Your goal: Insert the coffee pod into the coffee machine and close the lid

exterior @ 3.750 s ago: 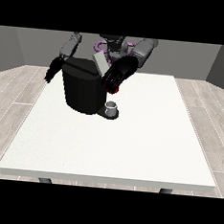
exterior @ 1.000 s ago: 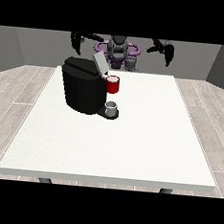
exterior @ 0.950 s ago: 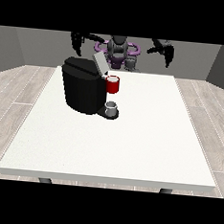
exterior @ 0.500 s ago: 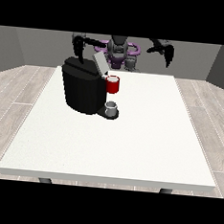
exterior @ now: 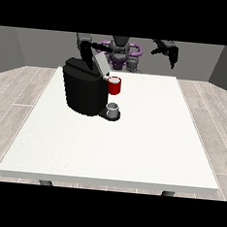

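The black coffee machine stands on the white table, left of its middle. Its grey lid is tilted up at the top rear. A red thing at the machine sits at its front. A grey thing rests on the machine's base below it. The hand at the view's left hangs just above the machine's top, beside the raised lid. The hand at the view's right is held high behind the table's far edge, fingers spread and holding nothing.
The robot's torso stands behind the table's far edge. The table's front and right parts show only bare white surface. Grey floor surrounds the table.
The hand at the view's left has swung in from the side and come down to the machine's lid. The hand at the view's right has stayed raised, barely shifting.
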Robot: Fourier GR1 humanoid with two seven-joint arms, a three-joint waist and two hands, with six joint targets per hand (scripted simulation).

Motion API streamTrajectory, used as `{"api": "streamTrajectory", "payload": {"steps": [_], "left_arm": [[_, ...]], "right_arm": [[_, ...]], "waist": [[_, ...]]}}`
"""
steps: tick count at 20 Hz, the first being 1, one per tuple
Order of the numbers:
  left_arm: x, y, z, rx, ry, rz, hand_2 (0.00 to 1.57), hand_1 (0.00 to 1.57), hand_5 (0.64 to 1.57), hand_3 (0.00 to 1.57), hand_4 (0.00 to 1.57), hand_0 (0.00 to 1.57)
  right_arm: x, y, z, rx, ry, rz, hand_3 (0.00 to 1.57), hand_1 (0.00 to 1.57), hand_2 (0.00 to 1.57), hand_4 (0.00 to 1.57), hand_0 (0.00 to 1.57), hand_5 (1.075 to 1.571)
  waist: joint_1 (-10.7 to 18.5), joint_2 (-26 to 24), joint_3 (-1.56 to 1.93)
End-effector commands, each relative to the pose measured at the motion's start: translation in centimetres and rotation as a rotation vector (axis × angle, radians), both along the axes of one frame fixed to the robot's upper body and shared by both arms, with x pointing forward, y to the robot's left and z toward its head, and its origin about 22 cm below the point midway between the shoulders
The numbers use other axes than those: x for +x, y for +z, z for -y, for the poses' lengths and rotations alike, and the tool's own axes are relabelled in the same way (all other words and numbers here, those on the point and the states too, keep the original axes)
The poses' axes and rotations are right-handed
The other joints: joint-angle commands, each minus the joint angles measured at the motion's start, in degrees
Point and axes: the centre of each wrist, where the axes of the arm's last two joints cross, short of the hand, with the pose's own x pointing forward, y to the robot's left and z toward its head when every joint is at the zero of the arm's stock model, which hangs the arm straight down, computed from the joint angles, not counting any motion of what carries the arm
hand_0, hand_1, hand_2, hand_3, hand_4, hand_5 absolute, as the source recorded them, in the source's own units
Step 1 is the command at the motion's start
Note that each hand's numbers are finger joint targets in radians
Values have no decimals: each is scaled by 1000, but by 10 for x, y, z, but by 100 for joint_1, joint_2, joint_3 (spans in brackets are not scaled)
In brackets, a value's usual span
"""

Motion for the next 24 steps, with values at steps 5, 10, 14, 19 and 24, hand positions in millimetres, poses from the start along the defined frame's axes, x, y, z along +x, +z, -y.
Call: {"api": "streamTrajectory", "payload": {"steps": [5,10,14,19,24], "left_arm": [[-16,-8,-13,35,40,14,0,0,1571,0,347,0],[-1,21,1,43,-9,33,0,0,1571,0,360,0],[2,19,1,50,-3,-2,0,0,1571,0,380,0],[-1,8,14,43,-23,36,0,0,1571,0,319,0],[10,26,16,55,-58,51,0,0,1571,0,326,0]], "right_arm": [[13,19,2,-49,18,36,0,0,0,204,0,1571],[27,41,-8,-84,64,103,0,0,0,161,0,1571],[32,65,-37,-122,85,107,0,0,0,103,0,1571],[33,82,-51,-145,129,152,0,0,0,0,0,1571],[27,82,-68,-239,109,217,0,0,0,102,0,1571]], "waist": [[-34,259,2],[250,424,3],[250,267,2],[445,510,1],[712,615,3]]}}
